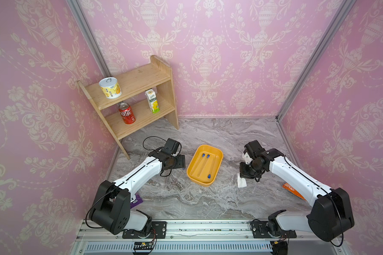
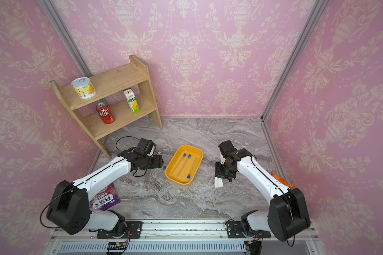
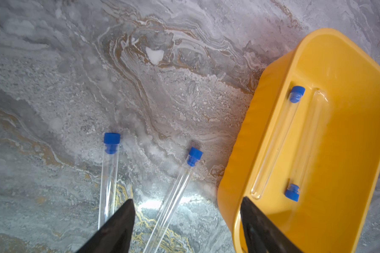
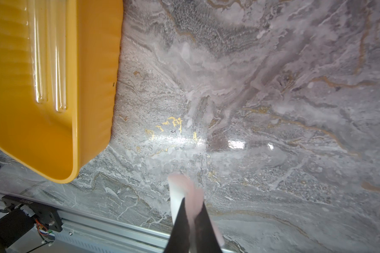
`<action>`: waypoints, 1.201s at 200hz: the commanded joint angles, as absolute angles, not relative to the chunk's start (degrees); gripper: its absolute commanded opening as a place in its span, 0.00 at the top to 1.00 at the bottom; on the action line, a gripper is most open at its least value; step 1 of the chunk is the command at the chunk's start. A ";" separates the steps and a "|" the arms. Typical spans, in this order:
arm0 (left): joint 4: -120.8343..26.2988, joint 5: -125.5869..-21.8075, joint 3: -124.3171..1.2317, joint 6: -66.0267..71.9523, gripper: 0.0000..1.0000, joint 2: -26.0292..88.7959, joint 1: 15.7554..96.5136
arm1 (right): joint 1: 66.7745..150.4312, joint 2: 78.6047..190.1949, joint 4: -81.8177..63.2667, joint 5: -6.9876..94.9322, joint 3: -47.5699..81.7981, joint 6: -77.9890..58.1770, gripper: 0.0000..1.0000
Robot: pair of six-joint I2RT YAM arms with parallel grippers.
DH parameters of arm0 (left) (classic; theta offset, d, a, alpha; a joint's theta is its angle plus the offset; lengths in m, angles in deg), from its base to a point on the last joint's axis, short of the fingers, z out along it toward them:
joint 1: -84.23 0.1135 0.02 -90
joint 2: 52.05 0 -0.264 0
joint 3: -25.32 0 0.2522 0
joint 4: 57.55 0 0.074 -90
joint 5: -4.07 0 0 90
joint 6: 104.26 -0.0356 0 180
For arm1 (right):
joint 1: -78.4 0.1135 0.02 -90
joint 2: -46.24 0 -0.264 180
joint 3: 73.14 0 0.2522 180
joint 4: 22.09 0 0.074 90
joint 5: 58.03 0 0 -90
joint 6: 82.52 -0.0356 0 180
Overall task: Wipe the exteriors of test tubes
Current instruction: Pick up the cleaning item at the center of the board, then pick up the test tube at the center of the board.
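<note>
Test tubes (image 3: 178,186): one lies on the marble table (image 3: 75,76) between the jaws of my left gripper (image 3: 187,199), which stand apart; I can't tell if either finger touches it. A second tube (image 3: 109,175) is just beside it, partly hidden by one finger (image 3: 119,219). On my right gripper (image 4: 193,203) the jaws are together, clamped on the white wipe (image 4: 180,186). Three more tubes (image 1: 203,166) lie in the yellow tray (image 1: 200,183) between the arms. Every cap I can see is blue.
</note>
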State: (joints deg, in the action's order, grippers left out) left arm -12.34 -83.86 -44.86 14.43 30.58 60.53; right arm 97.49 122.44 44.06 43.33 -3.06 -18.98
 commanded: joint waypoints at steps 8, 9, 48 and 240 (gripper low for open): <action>-5.46 -90.25 -49.64 10.93 0.26 33.98 62.91 | 96.33 121.17 46.39 46.87 -2.55 -16.26 1.00; -5.42 -90.28 -49.76 10.91 0.26 34.12 63.03 | 96.33 121.19 46.41 46.93 -2.53 -16.21 1.00; -2.01 -90.41 -53.47 8.98 0.32 39.38 66.40 | 96.19 121.56 45.38 49.51 -2.35 -15.57 1.00; -4.37 -86.91 -56.38 5.96 0.63 52.78 70.95 | 94.93 120.86 42.47 54.39 -3.70 -12.87 1.00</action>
